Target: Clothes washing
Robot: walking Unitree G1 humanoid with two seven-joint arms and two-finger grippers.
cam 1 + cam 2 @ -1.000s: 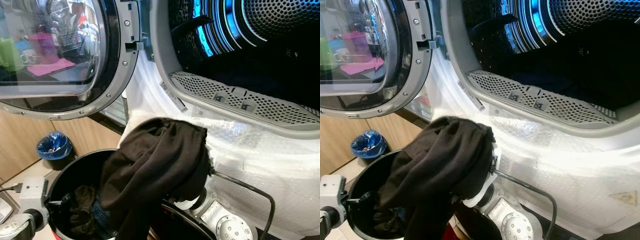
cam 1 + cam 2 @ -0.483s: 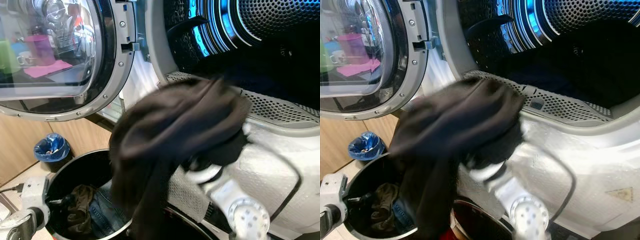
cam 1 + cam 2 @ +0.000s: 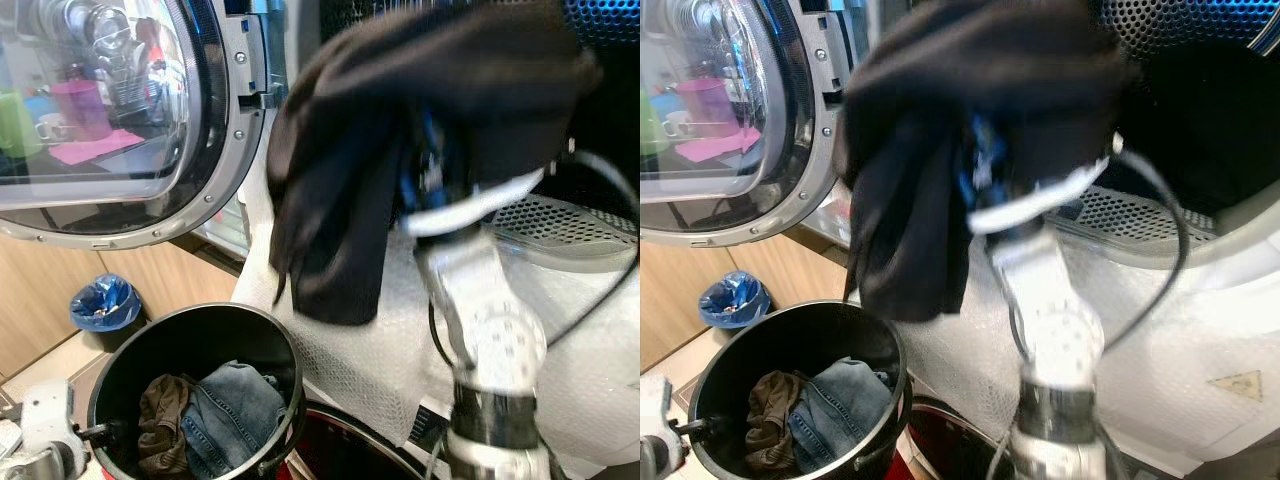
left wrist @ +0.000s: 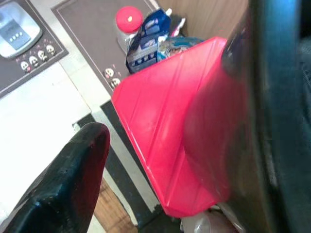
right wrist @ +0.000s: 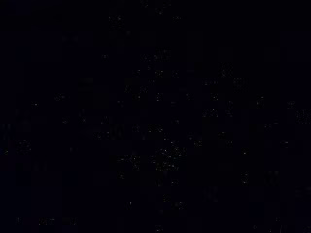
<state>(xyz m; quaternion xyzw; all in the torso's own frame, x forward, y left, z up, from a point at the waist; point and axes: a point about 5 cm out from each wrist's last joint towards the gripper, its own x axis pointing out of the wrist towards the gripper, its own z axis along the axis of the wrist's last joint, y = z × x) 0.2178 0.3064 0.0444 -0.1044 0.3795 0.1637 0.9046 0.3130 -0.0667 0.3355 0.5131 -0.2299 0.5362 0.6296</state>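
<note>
- Head views: my right arm point(image 3: 480, 330) is raised up in front of the open washing machine drum point(image 3: 1200, 130), with a big black crumpled garment point(image 3: 420, 120) draped all over my right gripper. Can't tell how the fingers stand, they're buried under the cloth. It hangs at the drum mouth, above the round black plastic bucket point(image 3: 130, 370) that holds a blue denim piece point(image 3: 235, 415) and a brown cloth point(image 3: 160, 420). The glass-fronted round door point(image 3: 110, 110) stands open on my left.
- Left wrist view: one black finger point(image 4: 68, 184) of my left gripper shows beside a red plastic tray point(image 4: 165, 131); open or closed, no idea.
- Right wrist view: pitch dark.
</note>
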